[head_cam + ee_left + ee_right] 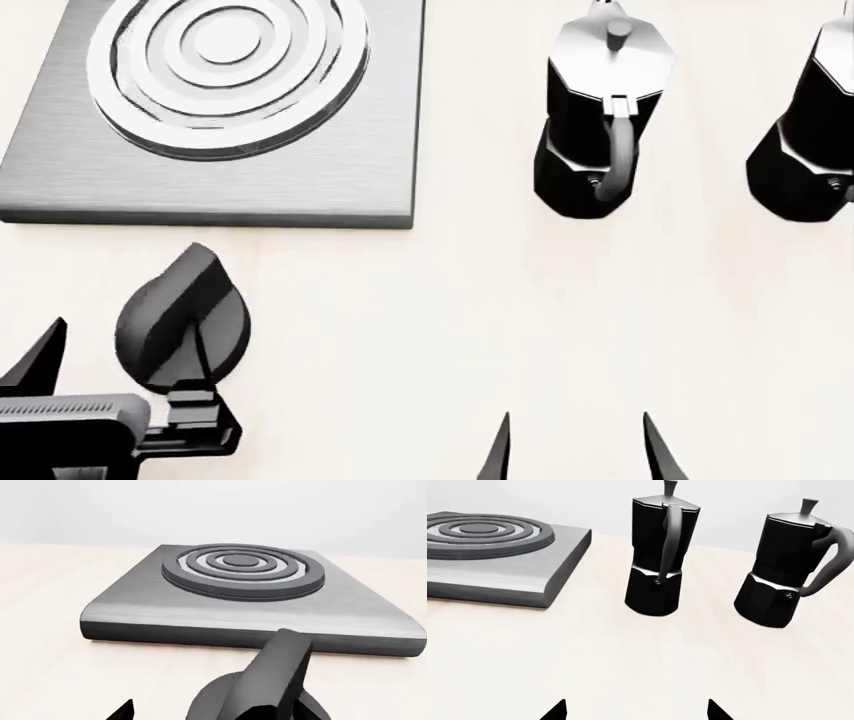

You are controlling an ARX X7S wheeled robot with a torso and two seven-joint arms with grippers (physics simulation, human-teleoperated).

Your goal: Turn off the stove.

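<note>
**Left gripper at the knob, right gripper idle**

Here the stove (214,170) lies flat on the pale worktop (534,320) at the far left of the head view, a square brushed-grey plate with a round burner (227,60) of concentric rings set into it. Its separate black knob (180,320) sits on the worktop just in front of the plate's near edge, apart from it, with its raised ridge pointing away and slightly right, toward the plate.

The left gripper (120,375) is at the knob's near side, at the lower left of the head view. One dark fingertip shows to the left of the knob and another part of the gripper lies against the knob's near edge; the jaws stand apart with the knob partly between them, though whether they actually touch it I cannot tell. In the left wrist view the knob's ridge fills the foreground, rising toward the plate's front edge.

The right gripper (574,450) hovers low at the near centre-right, its two pointed fingertips spread wide with only bare worktop between them.

Two black-and-silver moka pots stand upright to the right of the stove: the left pot (601,120) near the plate's right edge, the right pot (807,130) further right, cut off by the frame. Both handles face the near side.
</note>
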